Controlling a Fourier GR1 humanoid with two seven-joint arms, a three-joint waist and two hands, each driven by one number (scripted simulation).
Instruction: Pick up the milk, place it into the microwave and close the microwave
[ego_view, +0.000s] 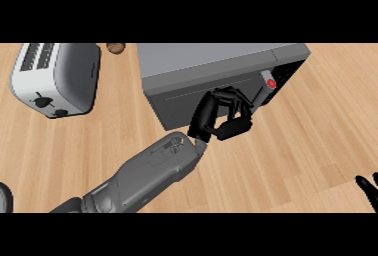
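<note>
Down at the near edge, bottom left corner: a sliver of a dark curved thing (4, 197), cut off, impossible to identify. Over at the right edge, just the fingertips of the right hand (367, 187), straight and pointing up, resting, nothing in them.

Moving up the counter (295, 150), pale wood planks all round. Rising from the lower left on a diagonal, the grey left forearm (148, 172), stretched toward the middle. At the end of it, the left hand (221, 117), right up against the front of the microwave (221, 60). Fingers (221, 97) bent and bunched on the grey door (173, 102) near its right edge, thumb tucked below. Nothing visible inside that curl.

On to the microwave itself: a grey box set at an angle, door across the front, door handle with a red top end just right of the hand. Dark gap along the right side; fully shut or slightly ajar, hard to tell.

As for the milk: nowhere on show, whereabouts impossible to tell.

Further back on the left, well apart from the microwave, a white toaster (55, 80). Right at the far edge, between the two, a small brown thing (116, 47), too small to name.
</note>
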